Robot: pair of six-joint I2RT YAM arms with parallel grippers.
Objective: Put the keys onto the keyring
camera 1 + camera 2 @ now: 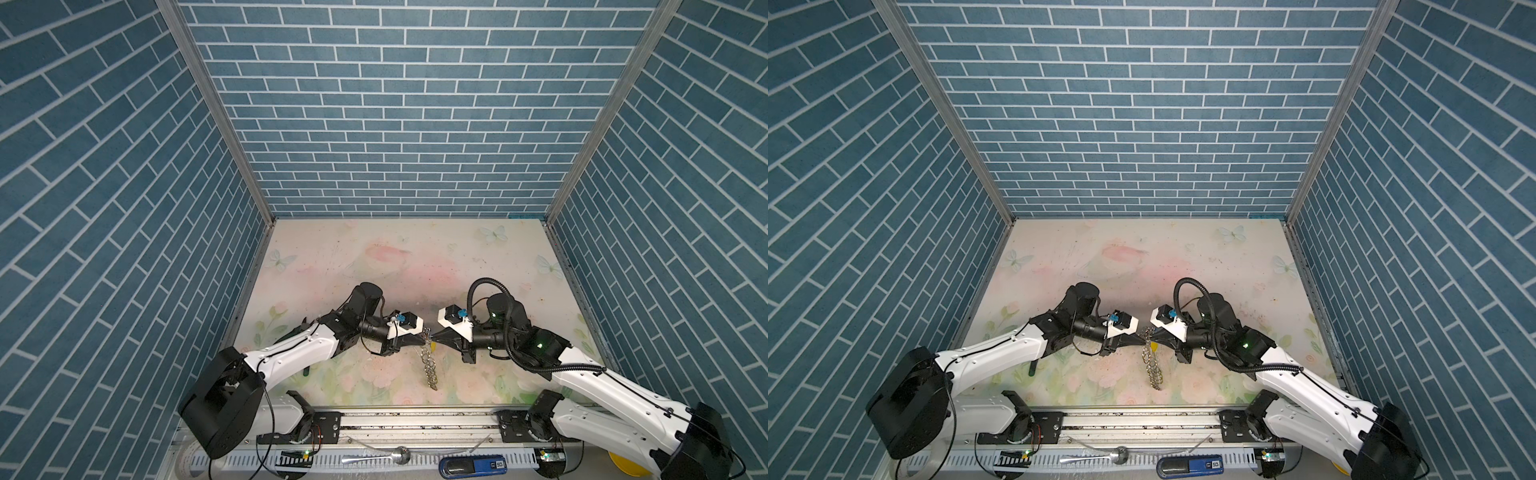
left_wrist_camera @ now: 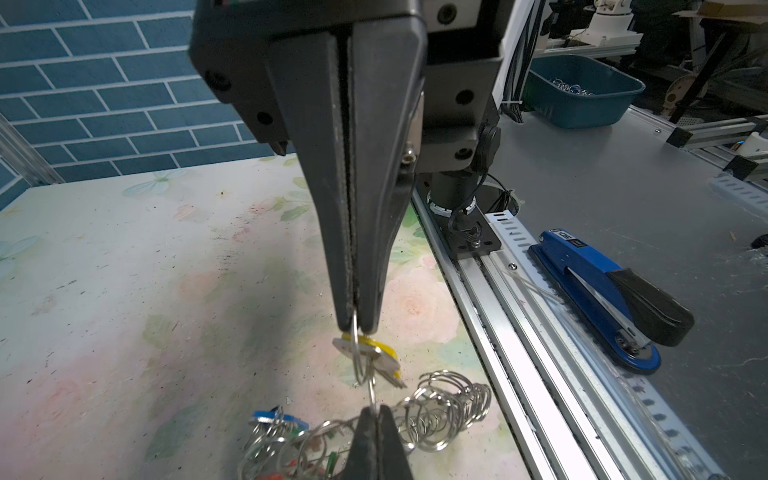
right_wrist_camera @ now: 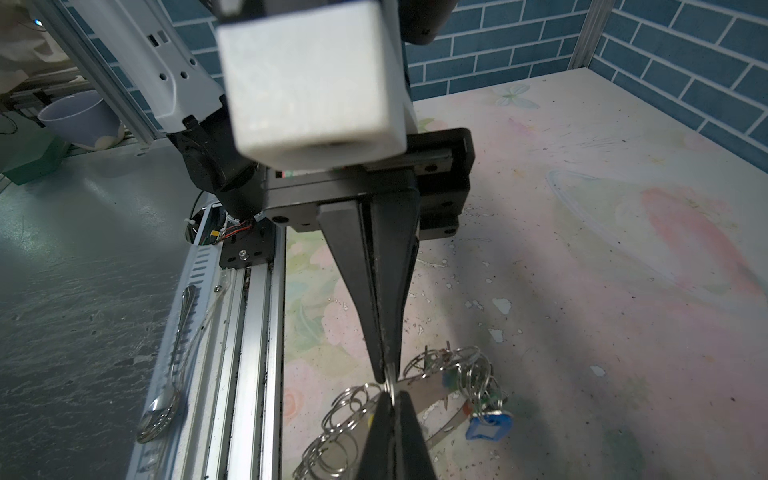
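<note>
My left gripper (image 1: 424,340) and right gripper (image 1: 435,340) meet tip to tip above the floral table's front middle. Both are shut on thin silver ring wire. In the left wrist view a key with a yellow tag (image 2: 376,353) hangs on the ring pinched by the right gripper (image 2: 356,326), and wire from it runs into the left gripper (image 2: 376,411). The keyring (image 1: 430,370) trails from the tips toward the front edge as a chain of silver rings (image 2: 440,411). Keys with blue (image 3: 488,428), green and orange tags hang bunched on it. The right wrist view shows the right gripper (image 3: 390,397) meeting the left gripper (image 3: 385,372).
A metal rail (image 1: 415,419) runs along the table's front edge. Beyond it lie a blue stapler (image 1: 473,464) and a spoon (image 1: 376,458). A teal bin (image 2: 582,91) and a pale purple bucket stand off the table. Blue brick walls (image 1: 395,104) enclose three sides.
</note>
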